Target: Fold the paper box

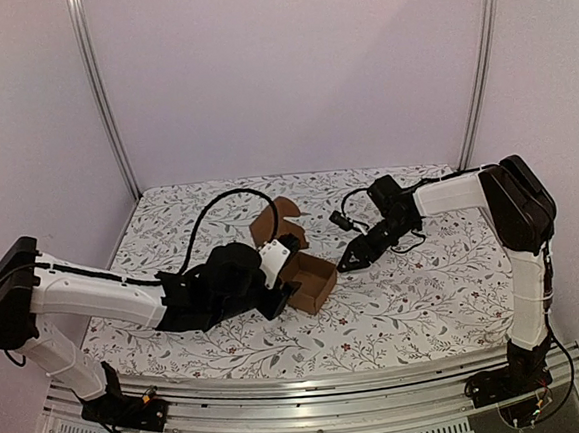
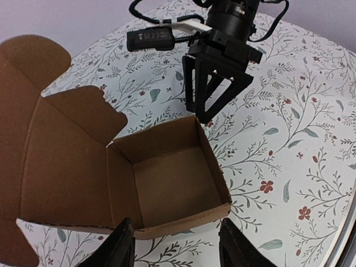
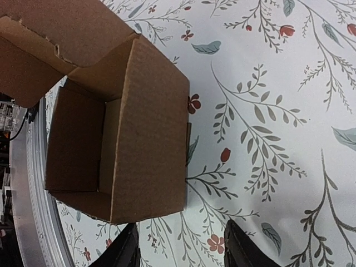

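Observation:
The paper box (image 1: 312, 281) stands on the floral table as a brown open-topped cube, its walls folded up and its lid flaps (image 1: 278, 222) raised at the back. In the left wrist view the box (image 2: 172, 183) lies just ahead of my left gripper (image 2: 177, 251), which is open with nothing between its fingers. My right gripper (image 1: 349, 263) hovers at the box's right side, tips near the far right corner. The right wrist view shows the box's outer wall (image 3: 150, 128) ahead and to the left of the open right gripper (image 3: 181, 251), not touching it.
A floral cloth (image 1: 426, 296) covers the table. A black cable (image 1: 218, 204) loops over the back left. Metal posts (image 1: 99, 91) stand at the back corners and a metal rail (image 1: 333, 384) runs along the near edge.

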